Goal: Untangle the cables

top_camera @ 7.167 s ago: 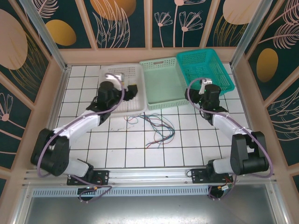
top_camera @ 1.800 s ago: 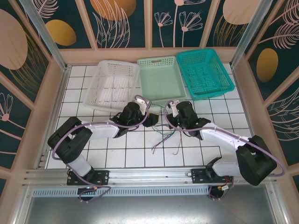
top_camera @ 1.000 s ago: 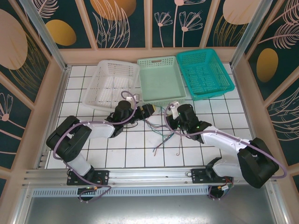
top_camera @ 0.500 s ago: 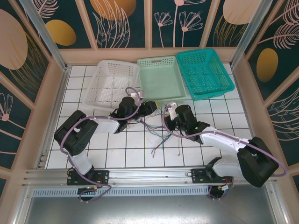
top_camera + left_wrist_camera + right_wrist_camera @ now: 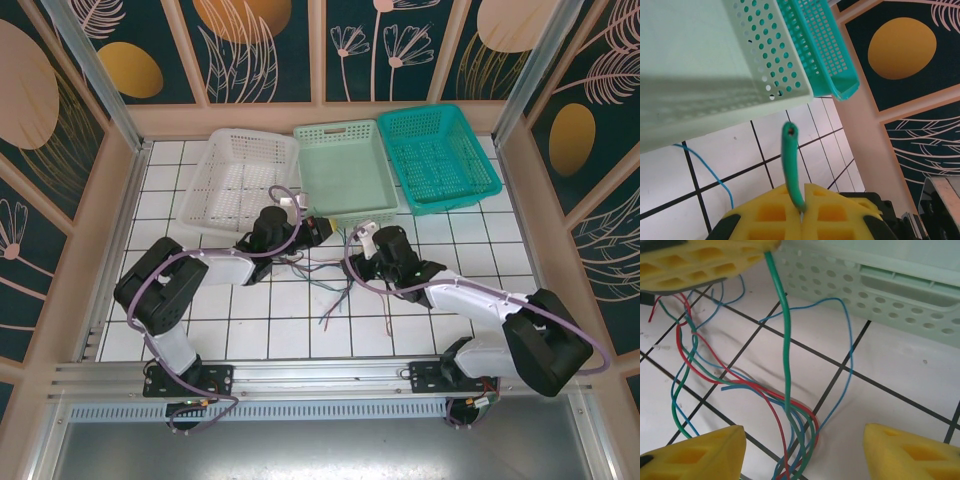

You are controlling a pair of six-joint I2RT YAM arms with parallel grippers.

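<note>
The left hand [image 5: 802, 197] has just pinched the green cable [image 5: 791, 165] as the right hand [image 5: 802, 445] lets go and gapes, so the left can probably draw it clear of the other cables [image 5: 760, 390] below.

White basket [image 5: 243, 182], pale green tray [image 5: 345, 176], teal basket [image 5: 437, 158]

Folded at the elbow near the left side, then stretched low and rightward with the left arm [image 5: 208, 266], wrist turned toward the far right. Pinched shut with the left gripper [image 5: 803, 192] on a green cable [image 5: 789, 160], yellow pads [image 5: 771, 211] pressed flat together. Reaching leftward from the right with the right arm [image 5: 468, 293], wrist low. Spread wide with the right gripper [image 5: 802, 454], fingers [image 5: 696, 452] well apart, just right of the left gripper.
</note>
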